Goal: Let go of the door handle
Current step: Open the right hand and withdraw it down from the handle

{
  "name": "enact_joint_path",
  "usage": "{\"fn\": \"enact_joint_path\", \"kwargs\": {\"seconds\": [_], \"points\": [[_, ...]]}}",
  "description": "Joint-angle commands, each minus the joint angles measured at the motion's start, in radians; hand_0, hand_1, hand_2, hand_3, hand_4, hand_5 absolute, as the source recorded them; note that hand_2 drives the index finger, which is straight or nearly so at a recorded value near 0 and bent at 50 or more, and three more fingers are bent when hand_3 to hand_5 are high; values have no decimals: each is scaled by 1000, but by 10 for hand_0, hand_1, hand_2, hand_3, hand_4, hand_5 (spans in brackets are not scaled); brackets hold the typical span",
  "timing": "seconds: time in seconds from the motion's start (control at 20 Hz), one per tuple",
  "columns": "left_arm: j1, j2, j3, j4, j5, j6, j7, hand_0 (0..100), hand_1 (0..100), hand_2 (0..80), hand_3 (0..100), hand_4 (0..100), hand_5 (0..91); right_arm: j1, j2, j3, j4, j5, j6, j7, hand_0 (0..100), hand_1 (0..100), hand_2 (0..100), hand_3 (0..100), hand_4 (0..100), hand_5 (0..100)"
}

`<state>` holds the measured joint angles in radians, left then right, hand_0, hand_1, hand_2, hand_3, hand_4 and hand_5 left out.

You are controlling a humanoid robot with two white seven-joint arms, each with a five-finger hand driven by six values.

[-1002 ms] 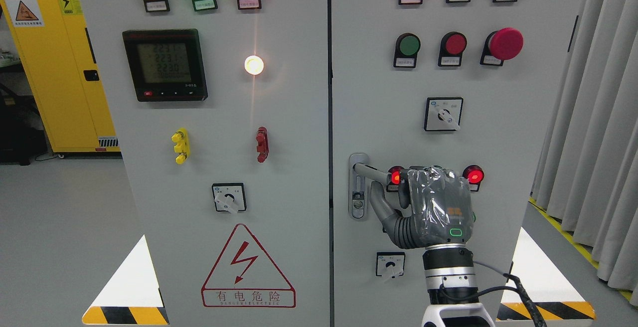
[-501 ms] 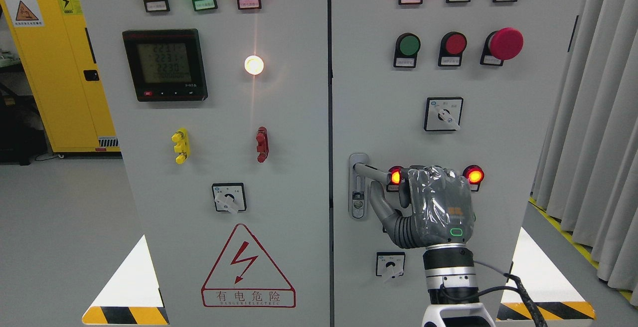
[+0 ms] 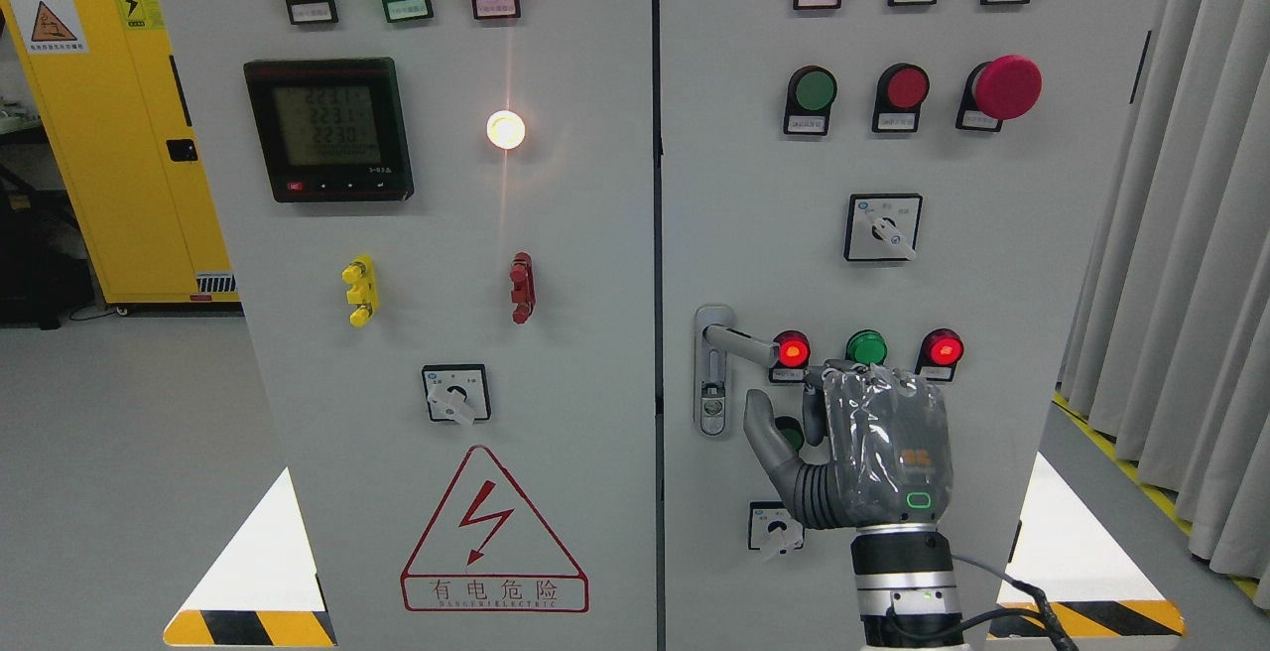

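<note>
A grey electrical cabinet (image 3: 556, 234) with two doors fills the view, standing on a pale grey floor (image 3: 119, 453). To its left stands a yellow safety cabinet (image 3: 109, 135); to its right hang grey curtains (image 3: 1181, 264), with a yellow line on the floor below them.

On the left door: three lit lamps along the top — amber, green, red — one digital meter (image 3: 328, 129) with a lit screen, one white lamp (image 3: 505, 129), one yellow terminal block (image 3: 358, 290), one red terminal block (image 3: 520, 287), one rotary switch (image 3: 455, 393), and one red-edged lightning warning triangle (image 3: 493, 530) with Chinese text.

On the right door: three lamps along the top, a row of one green button, one red button and one large red mushroom button (image 3: 1005, 87), a rotary switch (image 3: 882, 226) beneath them, then a row of three small lamps — red, green, red — and another rotary switch near the bottom.

The door handle (image 3: 739, 339) sticks out rightward from its silver lock plate at the right door's left edge. The right hand (image 3: 863, 448) hangs just below and right of it, not touching it — the fingers loosely curled upward, thumb spread aside, holding nothing.
</note>
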<state>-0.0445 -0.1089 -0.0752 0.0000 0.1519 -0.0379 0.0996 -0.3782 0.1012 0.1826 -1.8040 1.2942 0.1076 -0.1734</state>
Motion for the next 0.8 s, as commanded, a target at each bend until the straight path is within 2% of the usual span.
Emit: {"fn": "enact_joint_path", "kwargs": {"seconds": [0.0,0.1,0.15,0.2,0.25,0.3,0.35,0.4,0.45,0.55,0.6,0.65,0.75], "points": [[0,0,0,-12,0,0,0,120,556,0,0,0,0,94,-54,-49,-77,-71,-73,-52,408,466,727,1000,949,905],[0,0,0,-12,0,0,0,120,556,0,0,0,0,107,-60,-93,-78,-81,-138,-74,396,470,693,964,927,871],[0,0,0,-12,0,0,0,120,556,0,0,0,0,113,-61,-122,-78,-81,-170,-77,370,478,575,755,769,701],[0,0,0,-12,0,0,0,120,556,0,0,0,0,126,-61,-150,-78,-84,-199,-80,401,482,467,585,622,548],[0,0,0,-12,0,0,0,120,556,0,0,0,0,136,-61,-173,-78,-93,-227,-83,412,482,459,567,611,540],[0,0,0,-12,0,0,0,120,556,0,0,0,0,137,-60,-192,-78,-110,-252,-84,430,481,377,436,510,441],[0,0,0,-12,0,0,0,120,556,0,0,0,0,139,-60,-207,-80,-124,-275,-84,447,479,243,304,369,289],[0,0,0,-12,0,0,0,120,556,0,0,0,0,139,-61,-215,-80,-134,-291,-84,449,477,236,293,362,270],[0,0,0,-14,0,0,0,120,556,0,0,0,0,139,-61,-219,-80,-139,-295,-84,459,474,157,214,275,155],[0,0,0,-12,0,0,0,120,556,0,0,0,0,139,-61,-221,-83,-141,-299,-86,471,469,73,134,170,27],[0,0,0,-12,0,0,0,120,556,0,0,0,0,139,-61,-221,-86,-142,-298,-87,491,458,12,60,66,0],[0,0,0,-12,0,0,0,120,556,0,0,0,0,139,-61,-221,-89,-151,-299,-87,525,439,0,8,0,0],[0,0,0,-12,0,0,0,120,556,0,0,0,0,137,-61,-219,-89,-159,-298,-87,552,424,0,0,0,0]]}}
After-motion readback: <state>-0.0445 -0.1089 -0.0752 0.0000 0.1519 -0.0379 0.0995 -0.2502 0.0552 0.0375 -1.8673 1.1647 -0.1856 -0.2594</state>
